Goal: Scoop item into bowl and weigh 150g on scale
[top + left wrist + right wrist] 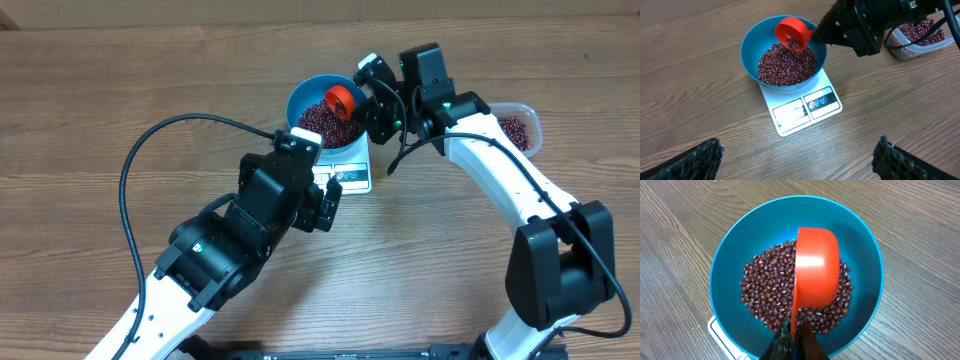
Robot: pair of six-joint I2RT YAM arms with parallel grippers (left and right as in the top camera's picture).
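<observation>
A wood-grain table (80, 100) fills every view. Nearest us in the left wrist view, the left gripper (797, 162) hangs above bare wood with its two dark fingers (700, 160) spread wide apart. Overhead, we find it at about 8 o'clock of the scale (805, 112), close but not touching.

The scale lies flat, its display panel and blue-marked buttons on the edge toward that gripper; we cannot read the display. The bowl (860, 245) stands upright on the scale's far part. Beans (765, 285) lie in a loose heap across its bottom, well below the rim.

Above the heap, toward 1 o'clock of the bowl's centre overhead, a red scoop (815, 275) is held tipped on its side. The left wrist view shows a few beans in its mouth. We cannot tell whether it touches the heap. The right gripper (795, 342) has its fingers pressed together on the scoop's handle, pinching it from the bowl's 2 o'clock side.

Farthest off, at 3 o'clock of the bowl overhead, a clear tub (535, 128) sits on the table, partly hidden by the right arm, with more beans inside.
</observation>
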